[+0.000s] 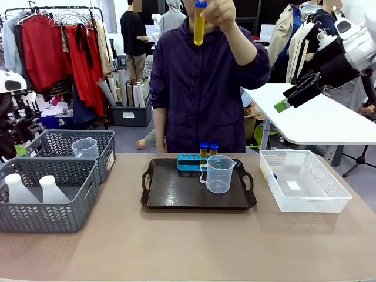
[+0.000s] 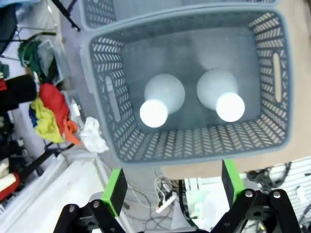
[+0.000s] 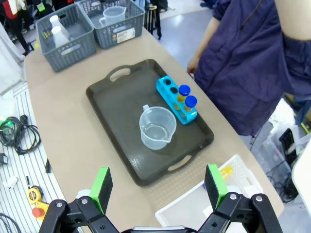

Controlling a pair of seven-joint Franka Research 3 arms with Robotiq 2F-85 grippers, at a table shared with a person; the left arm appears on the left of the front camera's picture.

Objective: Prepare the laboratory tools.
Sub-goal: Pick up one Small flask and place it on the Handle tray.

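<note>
Raised tube: the person's hand (image 1: 220, 13) held one blue-capped tube (image 1: 200, 26) upright and high, probably to check its amber liquid against the light.
Rack: the blue rack (image 1: 189, 163) stood at the 12 o'clock edge of the dark tray (image 1: 170, 197), nearest to the person. Two capped tubes (image 1: 208, 149) filled its 3 o'clock end and the other holes were free.
Beaker: the measuring beaker (image 1: 218, 175) stood upright on the tray, just at 5 o'clock from the rack.
Fourth tube: the lying tube (image 3: 224, 171) rested in the white lattice basket (image 1: 329, 202), at 3 o'clock from the tray, seemingly waiting to be moved.
Flasks: two conical flasks (image 2: 155, 104) stood in the near grey basket (image 2: 194, 145), at 9 o'clock from the tray on the bench (image 1: 188, 247).
Left gripper: the left gripper (image 2: 173, 187) hung over this basket, fingers wide apart and empty, likely aimed at a flask.
Right gripper: the right gripper (image 3: 158, 183) was high above the tray's 3 o'clock side, fingers apart and empty, perhaps to leave room for the person.
</note>
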